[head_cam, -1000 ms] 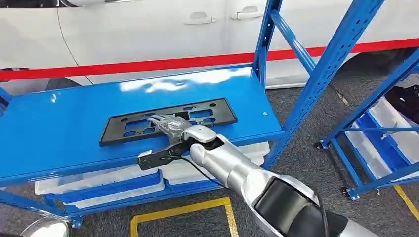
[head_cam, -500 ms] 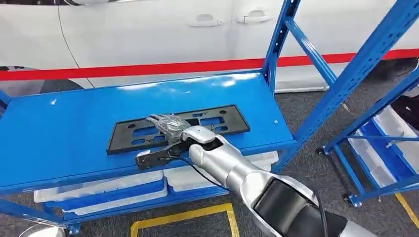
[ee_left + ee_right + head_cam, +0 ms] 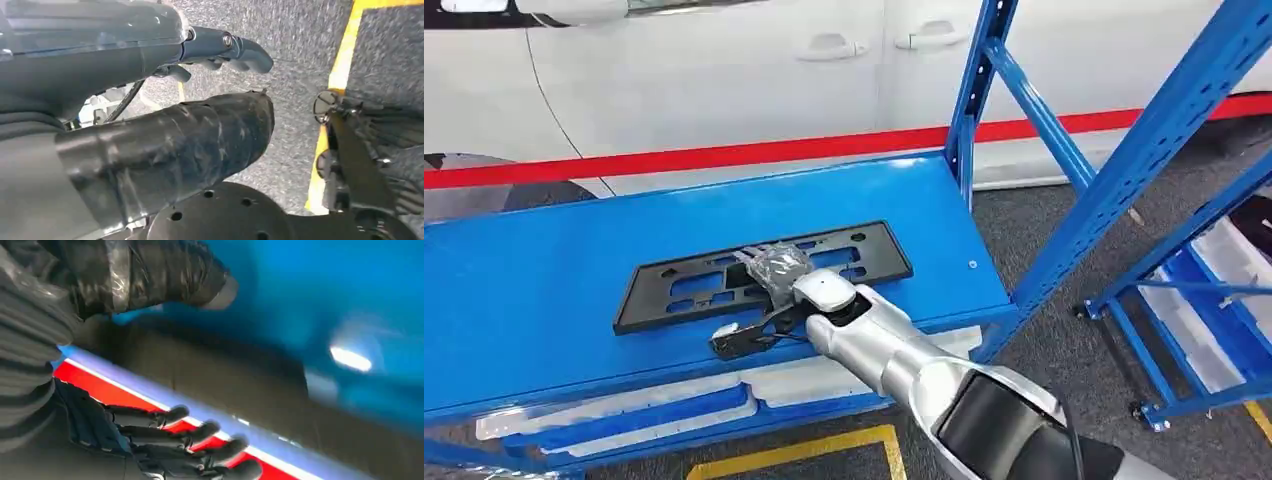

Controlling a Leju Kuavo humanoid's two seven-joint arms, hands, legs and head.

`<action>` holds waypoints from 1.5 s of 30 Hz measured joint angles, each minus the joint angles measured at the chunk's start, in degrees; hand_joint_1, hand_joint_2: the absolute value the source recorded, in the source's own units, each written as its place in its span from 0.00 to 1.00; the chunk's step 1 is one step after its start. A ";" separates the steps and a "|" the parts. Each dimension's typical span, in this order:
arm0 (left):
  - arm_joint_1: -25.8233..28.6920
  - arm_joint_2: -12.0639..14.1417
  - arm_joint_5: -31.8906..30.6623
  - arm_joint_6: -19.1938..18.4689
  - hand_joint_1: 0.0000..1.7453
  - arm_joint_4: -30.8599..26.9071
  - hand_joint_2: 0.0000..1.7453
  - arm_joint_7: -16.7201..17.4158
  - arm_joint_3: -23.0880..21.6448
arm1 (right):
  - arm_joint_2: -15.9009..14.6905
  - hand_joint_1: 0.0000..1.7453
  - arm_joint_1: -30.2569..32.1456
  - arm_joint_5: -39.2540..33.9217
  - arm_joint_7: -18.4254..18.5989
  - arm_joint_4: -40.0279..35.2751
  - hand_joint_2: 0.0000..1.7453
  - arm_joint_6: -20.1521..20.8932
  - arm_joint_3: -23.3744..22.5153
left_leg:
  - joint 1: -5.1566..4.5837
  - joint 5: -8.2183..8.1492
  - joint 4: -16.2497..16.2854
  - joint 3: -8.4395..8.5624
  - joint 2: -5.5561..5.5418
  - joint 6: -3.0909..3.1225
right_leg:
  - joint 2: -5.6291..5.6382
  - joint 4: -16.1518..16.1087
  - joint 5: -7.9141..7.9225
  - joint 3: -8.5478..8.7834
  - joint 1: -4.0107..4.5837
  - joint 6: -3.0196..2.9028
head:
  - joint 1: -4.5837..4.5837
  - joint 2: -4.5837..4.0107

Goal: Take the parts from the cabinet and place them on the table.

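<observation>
One flat black plastic frame (image 3: 762, 276) lies on the blue cabinet shelf (image 3: 544, 290), looking light, stiff and slippery, with the right hand (image 3: 774, 268) over its middle, thumb and fingers on either side of it.

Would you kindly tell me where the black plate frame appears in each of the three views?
Head view: black plate frame lies flat mid-picture on the blue shelf, under the right hand.
Left wrist view: not in it.
Right wrist view: blurred dark band beside the hand's thumb.
Shared landmark: the blue shelf.
</observation>
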 joint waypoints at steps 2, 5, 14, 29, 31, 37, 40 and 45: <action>0.01 0.02 -0.04 0.00 0.00 0.00 0.00 0.00 0.24 | 0.09 1.00 0.45 0.44 0.00 0.11 1.00 -0.07 0.48 | 0.00 -0.15 -0.04 0.17 0.01 -0.10 | -0.02 0.19 -0.16 0.02 0.03 -0.24 | -0.04 0.00; -0.07 0.04 -0.04 0.11 0.00 -0.02 0.00 0.00 0.46 | 0.13 1.00 0.47 0.50 -0.09 0.17 1.00 0.52 1.09 | 0.00 -0.27 -0.44 0.61 0.06 -0.32 | -0.02 0.19 -0.31 0.28 0.06 -0.38 | -0.04 0.00; -0.08 0.02 0.99 0.37 0.00 -0.02 0.00 -0.24 1.94 | 0.17 1.00 0.81 1.00 -0.59 0.46 1.00 0.85 1.35 | 0.02 -0.22 -0.57 1.04 0.13 -1.21 | -0.04 0.21 -0.31 0.73 0.09 -0.41 | -0.02 0.00; -0.12 0.04 1.51 -0.02 0.00 -0.02 1.00 -1.73 3.28 | 0.02 1.00 0.71 0.68 -1.82 0.46 1.00 -0.42 1.35 | -0.03 -0.23 -0.47 1.13 0.17 -1.22 | -0.03 0.20 -0.30 0.85 0.03 -0.40 | -0.02 0.00; -0.09 0.02 0.33 0.87 0.00 -0.02 1.00 -1.88 4.28 | -0.17 1.00 0.37 0.06 -3.67 0.20 1.00 -2.34 1.35 | -0.03 -0.28 -0.38 1.10 0.23 -1.25 | 0.01 0.19 -0.30 0.85 0.02 -0.39 | -0.04 0.00; 0.01 0.04 -0.81 3.80 0.00 -0.02 1.00 -3.19 4.74 | -0.99 1.00 0.48 -3.47 -9.60 -2.94 1.00 -7.25 0.63 | -0.02 -0.27 -0.38 1.08 0.24 -1.26 | 0.03 0.19 -0.29 0.81 0.03 -0.39 | -0.02 0.00; 0.09 0.04 -1.88 4.31 0.00 -0.02 1.00 -3.36 5.00 | -2.03 1.00 0.76 -5.77 -13.73 -8.41 1.00 -8.92 -1.43 | -0.02 -0.27 -0.37 1.03 0.21 -1.26 | 0.00 0.20 -0.28 0.79 0.03 -0.38 | -0.04 0.00; 0.27 0.09 -3.54 5.94 0.00 -0.02 1.00 -2.38 5.16 | -3.82 1.00 3.08 -4.44 -13.92 -23.74 1.00 -10.21 -3.30 | 0.63 1.72 -4.01 2.80 0.47 0.56 | 0.19 -1.91 0.33 1.48 0.14 0.77 | -0.06 0.00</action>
